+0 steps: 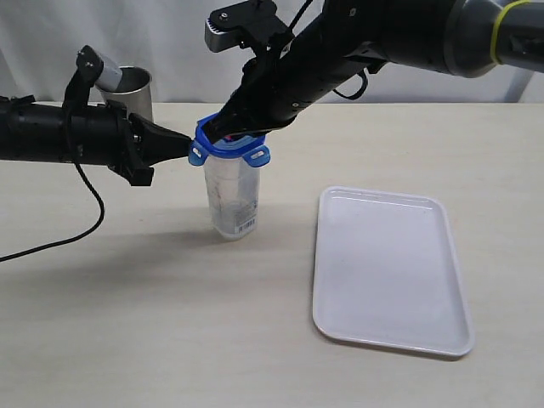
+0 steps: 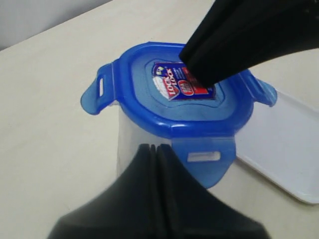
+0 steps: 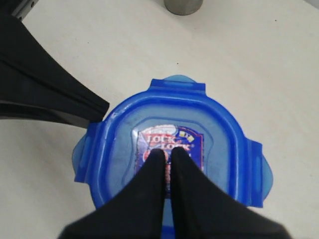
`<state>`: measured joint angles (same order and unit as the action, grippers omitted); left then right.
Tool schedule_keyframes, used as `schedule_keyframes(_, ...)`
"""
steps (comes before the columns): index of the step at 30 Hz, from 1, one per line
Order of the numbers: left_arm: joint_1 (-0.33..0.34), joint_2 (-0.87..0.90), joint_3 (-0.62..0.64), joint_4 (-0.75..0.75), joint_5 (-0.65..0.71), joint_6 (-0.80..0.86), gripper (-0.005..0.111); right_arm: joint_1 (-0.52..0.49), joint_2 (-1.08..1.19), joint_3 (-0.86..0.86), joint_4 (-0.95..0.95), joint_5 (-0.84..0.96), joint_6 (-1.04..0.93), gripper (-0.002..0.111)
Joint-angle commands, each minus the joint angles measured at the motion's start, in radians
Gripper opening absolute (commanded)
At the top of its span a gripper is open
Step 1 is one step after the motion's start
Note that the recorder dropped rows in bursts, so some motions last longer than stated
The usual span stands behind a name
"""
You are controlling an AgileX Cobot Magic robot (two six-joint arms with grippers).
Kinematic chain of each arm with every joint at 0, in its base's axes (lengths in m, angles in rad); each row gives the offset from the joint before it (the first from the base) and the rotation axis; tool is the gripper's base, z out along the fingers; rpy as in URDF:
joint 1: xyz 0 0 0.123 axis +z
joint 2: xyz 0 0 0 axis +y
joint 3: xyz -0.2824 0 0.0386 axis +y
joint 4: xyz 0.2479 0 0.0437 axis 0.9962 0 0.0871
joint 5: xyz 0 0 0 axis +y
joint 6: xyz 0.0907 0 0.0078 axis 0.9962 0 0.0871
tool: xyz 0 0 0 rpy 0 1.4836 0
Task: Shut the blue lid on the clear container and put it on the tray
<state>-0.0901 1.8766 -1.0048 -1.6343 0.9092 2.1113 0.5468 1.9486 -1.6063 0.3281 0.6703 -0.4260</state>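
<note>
The clear container (image 1: 231,202) stands upright on the table, left of the tray (image 1: 387,272). The blue lid (image 1: 229,148) lies on its mouth with the snap flaps sticking outward. My right gripper (image 1: 228,127) comes down from above, shut, its tips resting on the lid's label (image 3: 192,142); the wrist view shows the gripper (image 3: 167,152) over the lid (image 3: 219,129). My left gripper (image 1: 189,146) is shut and empty, its tip against the lid's left rim. In the left wrist view the gripper (image 2: 155,148) sits just below the lid (image 2: 149,99).
A steel cup (image 1: 136,89) stands at the back left behind the left arm, also seen as the cup (image 3: 183,6). The white tray (image 2: 289,149) lies flat to the container's right. A black cable (image 1: 59,242) trails over the table at the left.
</note>
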Motion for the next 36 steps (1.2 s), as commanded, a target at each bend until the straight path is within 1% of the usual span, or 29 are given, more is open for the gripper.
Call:
schedule_keyframes(1, 0.002, -0.010, 0.004, 0.001, 0.049, 0.032, 0.000, -0.001, 0.020, 0.007, -0.023, 0.060, 0.005, 0.005)
schedule_keyframes(10, 0.002, -0.010, 0.004, 0.007, 0.039, 0.032, 0.000, -0.001, 0.020, 0.007, -0.023, 0.060, 0.005, 0.005)
schedule_keyframes(17, 0.002, 0.039, 0.004, 0.001, 0.038, 0.032, 0.000, -0.001, 0.020, 0.007, -0.023, 0.058, 0.022, 0.005)
schedule_keyframes(26, 0.002, 0.042, 0.004, -0.001, 0.039, 0.032, 0.000, -0.001, 0.020, 0.007, -0.023, 0.062, 0.024, 0.005)
schedule_keyframes(28, 0.019, 0.032, 0.004, -0.001, 0.021, 0.032, 0.000, -0.001, 0.020, 0.007, -0.023, 0.067, 0.024, 0.005)
schedule_keyframes(32, 0.071, -0.002, 0.010, 0.028, 0.039, 0.008, 0.000, -0.001, 0.020, 0.007, -0.023, 0.062, 0.028, 0.005)
schedule_keyframes(34, 0.095, -0.030, 0.042, 0.015, 0.069, 0.032, 0.000, -0.001, 0.020, 0.007, -0.023, 0.061, 0.028, 0.005)
schedule_keyframes(36, 0.103, -0.057, 0.070, -0.001, 0.082, 0.032, 0.000, -0.001, 0.020, 0.007, -0.023, 0.061, 0.028, 0.005)
